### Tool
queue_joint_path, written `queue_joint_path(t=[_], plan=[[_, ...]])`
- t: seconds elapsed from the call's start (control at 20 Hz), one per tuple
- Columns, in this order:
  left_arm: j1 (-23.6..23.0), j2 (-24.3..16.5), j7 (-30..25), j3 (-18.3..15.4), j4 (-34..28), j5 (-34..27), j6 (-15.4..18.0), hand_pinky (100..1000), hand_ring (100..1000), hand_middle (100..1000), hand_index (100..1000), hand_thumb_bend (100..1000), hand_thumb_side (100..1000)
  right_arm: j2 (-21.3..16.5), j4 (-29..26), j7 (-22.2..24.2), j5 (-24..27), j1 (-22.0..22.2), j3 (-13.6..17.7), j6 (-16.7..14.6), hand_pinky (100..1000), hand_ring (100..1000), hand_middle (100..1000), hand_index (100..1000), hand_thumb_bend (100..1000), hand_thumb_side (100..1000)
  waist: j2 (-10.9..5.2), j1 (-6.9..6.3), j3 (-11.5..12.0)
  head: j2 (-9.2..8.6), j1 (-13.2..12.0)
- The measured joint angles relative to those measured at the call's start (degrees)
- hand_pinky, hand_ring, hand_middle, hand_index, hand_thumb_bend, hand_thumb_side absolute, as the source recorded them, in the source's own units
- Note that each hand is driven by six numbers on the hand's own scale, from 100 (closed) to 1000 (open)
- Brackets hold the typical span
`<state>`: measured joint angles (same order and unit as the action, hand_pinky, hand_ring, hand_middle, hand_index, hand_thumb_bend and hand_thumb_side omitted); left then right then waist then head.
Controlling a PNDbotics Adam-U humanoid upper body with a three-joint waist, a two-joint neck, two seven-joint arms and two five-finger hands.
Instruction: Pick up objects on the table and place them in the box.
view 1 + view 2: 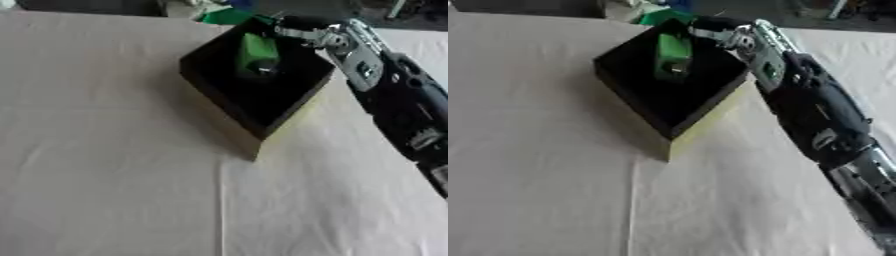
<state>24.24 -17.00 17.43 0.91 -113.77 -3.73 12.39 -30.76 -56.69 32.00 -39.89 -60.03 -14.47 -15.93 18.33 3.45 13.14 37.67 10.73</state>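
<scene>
A black open-topped box (262,100) with a yellow outer side stands on the white cloth, turned corner-on toward me. My right arm comes in from the right, and my right hand (284,26) hovers over the box's far corner. Its fingers are curled on the top end of a green oblong object (256,52). That object hangs tilted inside the box opening, its darker, greyish lower end pointing down toward the box floor. I cannot tell whether it touches the floor. My left hand shows in neither view.
The white cloth (105,175) covers the table around the box. Past the far edge lie a green item (226,17) and other blurred clutter. My right forearm (815,115) crosses the table's right side.
</scene>
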Motion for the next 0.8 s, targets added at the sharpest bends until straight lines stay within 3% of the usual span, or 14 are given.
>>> queue_joint_path(t=[0.35,0.65,0.8], plan=[[0.03,0.47,-0.02,0.0,0.0,-0.05,-0.03,642,717,596,713,197,950,0.76,0.51,-0.51,-3.8,-0.02,-0.07,-1.17,773,680,600,789,100,761,-0.05,-0.02,-0.08,-0.01,0.19],[0.03,0.47,-0.04,0.0,0.0,-0.05,-0.06,642,718,596,713,197,950,1.4,0.53,-1.25,-7.59,-0.07,-0.75,-1.81,852,801,735,867,159,888,-0.11,-0.09,-0.28,-0.01,0.52],[0.01,0.47,-0.08,-0.01,0.0,-0.05,-0.12,642,718,596,713,196,949,1.63,0.41,-0.95,-9.68,-0.21,-1.1,-2.06,857,814,749,867,169,920,-0.16,-0.18,-0.47,-0.01,0.55]])
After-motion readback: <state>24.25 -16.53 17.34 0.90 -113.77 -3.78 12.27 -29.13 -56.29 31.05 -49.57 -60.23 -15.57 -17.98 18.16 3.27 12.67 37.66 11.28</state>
